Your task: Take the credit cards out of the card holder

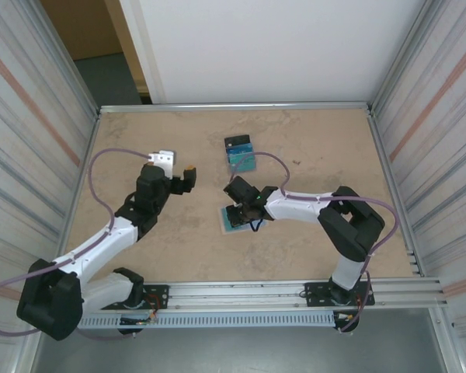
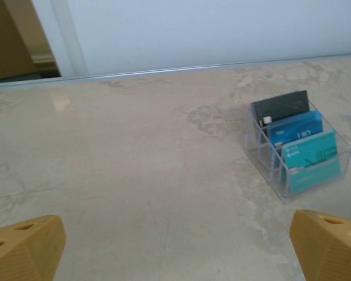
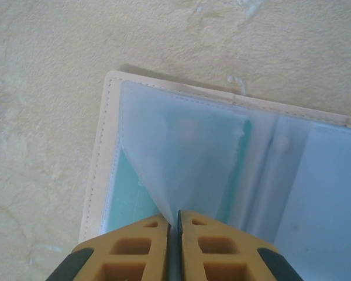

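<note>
The card holder (image 1: 231, 221) lies open on the table, with a tan stitched border (image 3: 97, 164) and pale blue translucent sleeves inside. My right gripper (image 1: 238, 203) (image 3: 175, 225) is down on it, shut on a corner of one sleeve (image 3: 175, 158), which is pulled up into a peak between the fingers. A teal credit card (image 3: 124, 202) shows under that lifted sleeve, still lying in the holder. My left gripper (image 1: 178, 166) (image 2: 175, 252) hovers open over bare table to the holder's left, holding nothing.
A clear plastic rack (image 1: 239, 152) (image 2: 262, 153) with a black, a blue and a teal card standing in it sits behind the holder. Metal rails edge the table, and corrugated walls stand on both sides.
</note>
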